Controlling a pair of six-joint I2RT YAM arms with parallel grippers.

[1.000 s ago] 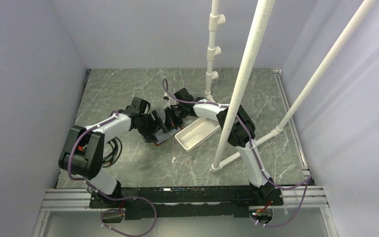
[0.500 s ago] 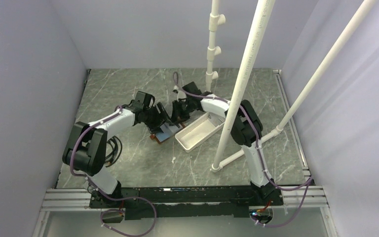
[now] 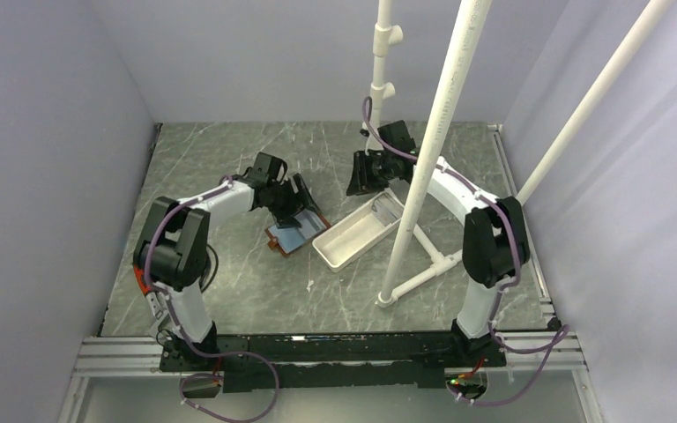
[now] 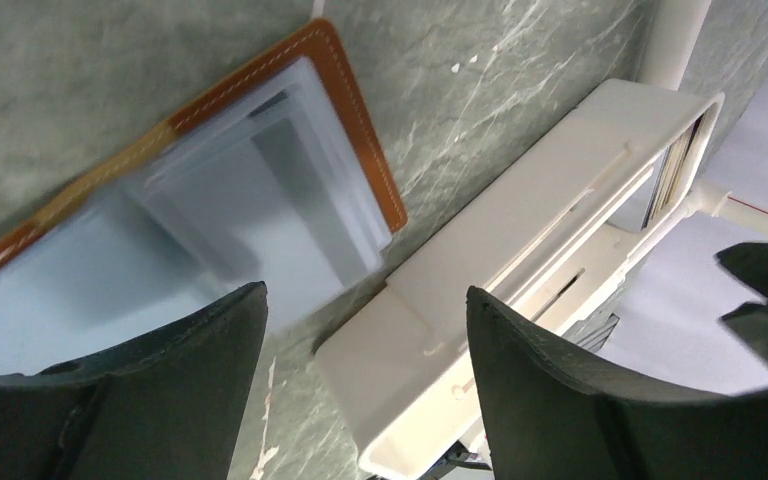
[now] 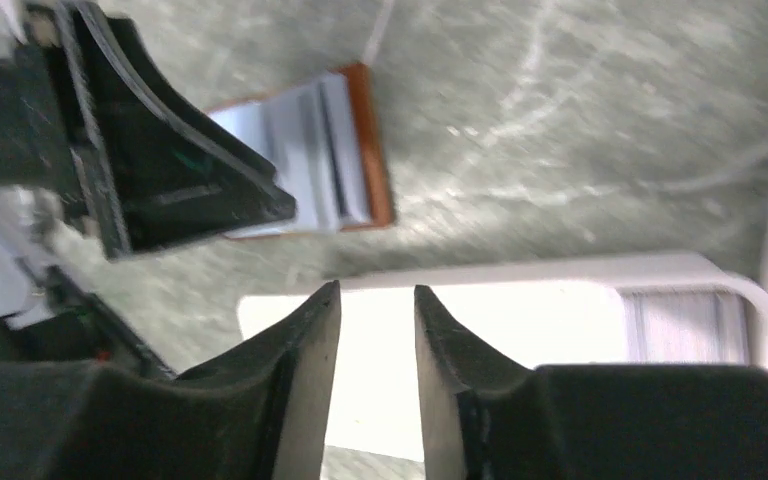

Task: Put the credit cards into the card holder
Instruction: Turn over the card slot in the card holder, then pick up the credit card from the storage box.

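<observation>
The card holder point(image 3: 273, 242) lies open on the marble table left of the tray, its brown stitched edge point(image 4: 355, 150) framing pale blue-grey credit cards point(image 4: 270, 200) tucked in its pockets. My left gripper point(image 3: 302, 203) hovers at its far edge, open and empty point(image 4: 365, 300). My right gripper point(image 3: 361, 181) is raised behind the tray, its jaws a narrow gap apart with nothing between them point(image 5: 378, 290). In the right wrist view the card holder point(image 5: 375, 150) and the left gripper point(image 5: 160, 170) lie beyond it. More credit cards point(image 4: 675, 175) stand on edge at the tray's far end.
A long white tray point(image 3: 353, 238) lies diagonally right of the card holder. A white pipe frame point(image 3: 427, 150) rises over the tray, with a second upright pipe point(image 3: 379, 88) behind the right gripper. Grey walls enclose the table on three sides.
The right gripper has opened and drawn back and to the right, away from the card holder. The left gripper has moved back off the card holder, leaving the cards in it uncovered.
</observation>
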